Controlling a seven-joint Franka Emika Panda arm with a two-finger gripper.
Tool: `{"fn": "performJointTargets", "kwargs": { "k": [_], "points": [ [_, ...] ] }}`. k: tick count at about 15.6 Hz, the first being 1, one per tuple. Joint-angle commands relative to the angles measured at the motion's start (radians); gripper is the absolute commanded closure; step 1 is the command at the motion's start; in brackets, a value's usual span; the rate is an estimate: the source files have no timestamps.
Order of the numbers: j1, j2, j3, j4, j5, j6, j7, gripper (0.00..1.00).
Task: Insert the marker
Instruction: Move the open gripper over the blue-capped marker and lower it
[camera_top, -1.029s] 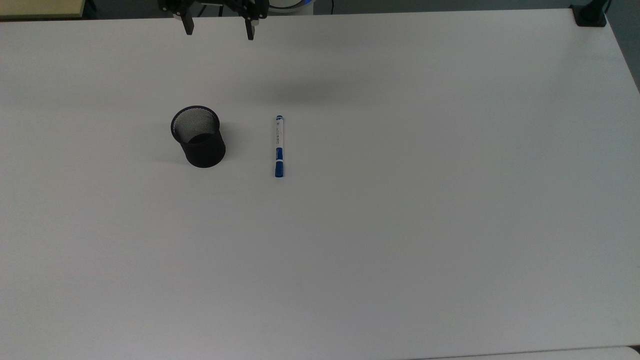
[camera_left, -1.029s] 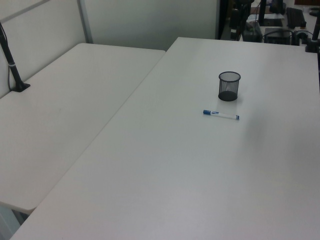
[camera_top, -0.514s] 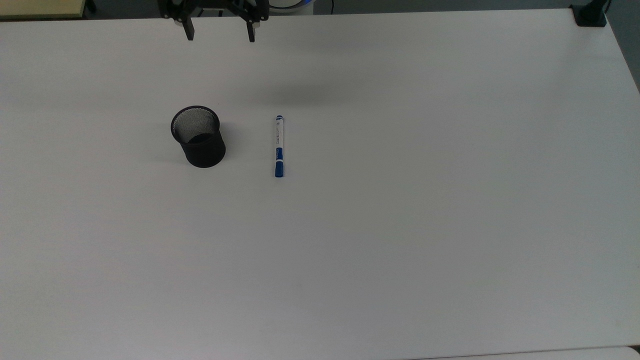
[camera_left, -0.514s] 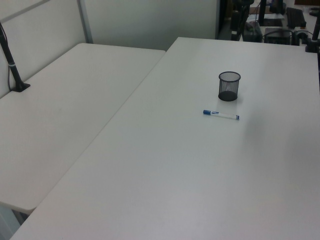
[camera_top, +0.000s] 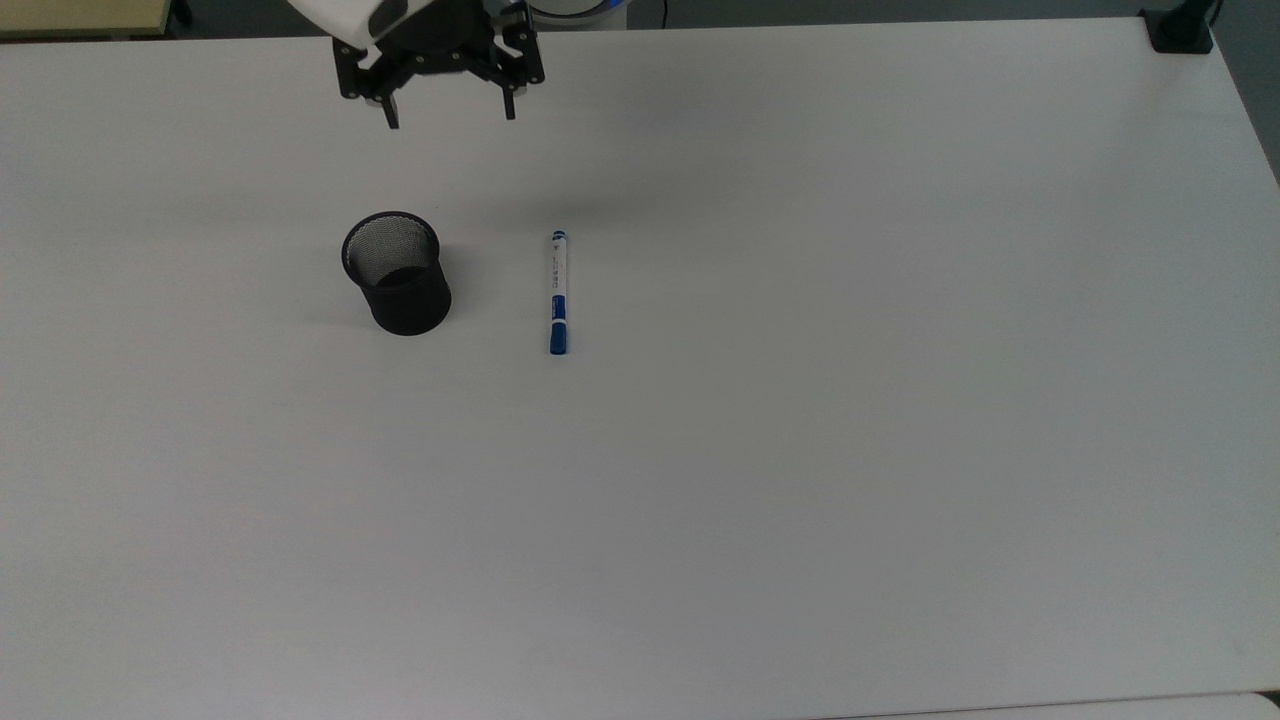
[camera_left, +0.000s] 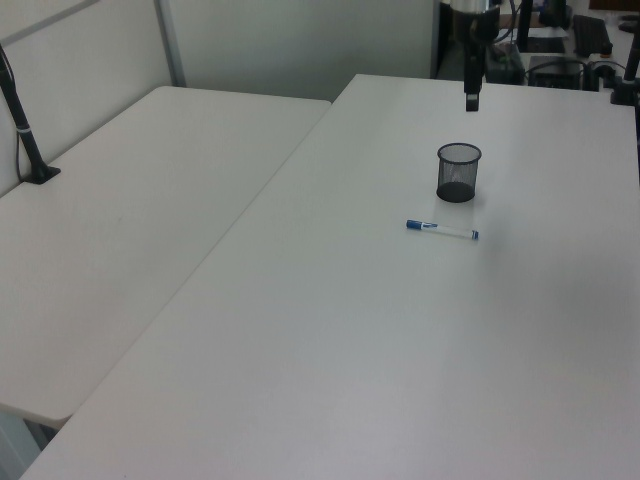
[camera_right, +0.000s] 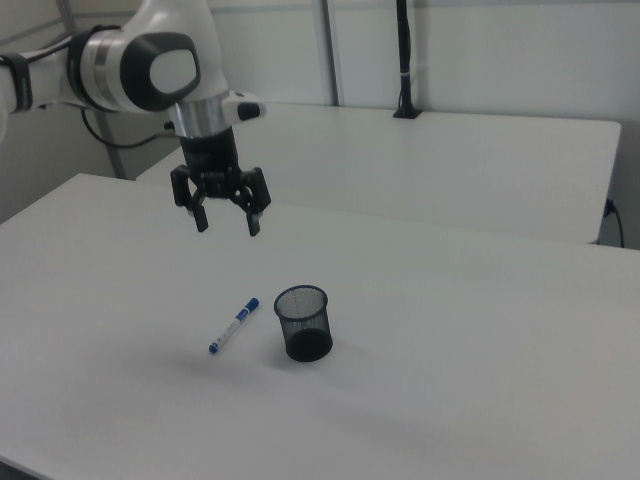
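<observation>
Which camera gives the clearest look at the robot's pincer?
The right view: the pincer hangs open above the table with both fingers in full sight. The top view crops it at the frame edge; the left view shows it edge-on.

On my screens the bench (camera_top: 800, 450) is a broad, plain white top, and just two things lie directly on it — the black mesh cup (camera_top: 396, 271) standing upright, and the marker (camera_top: 557, 291) lying flat beside it on the top view's right, near but apart. In the right view I see the marker (camera_right: 233, 326) to the cup's (camera_right: 303, 322) left, its blue cap pointing toward the far side. A second white bench (camera_left: 130, 230) butts against the first along the left view's left.
</observation>
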Motion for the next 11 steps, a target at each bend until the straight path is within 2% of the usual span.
{"fn": "performJointTargets", "kwargs": {
  "k": [1,4,11],
  "points": [
    [-0.019,0.008,0.054,-0.147,-0.012,0.172,0.093,0.0],
    [-0.016,0.091,0.058,-0.184,-0.015,0.297,0.173,0.0],
    [-0.007,0.18,0.06,-0.184,-0.015,0.406,0.254,0.01]
  ]
}}
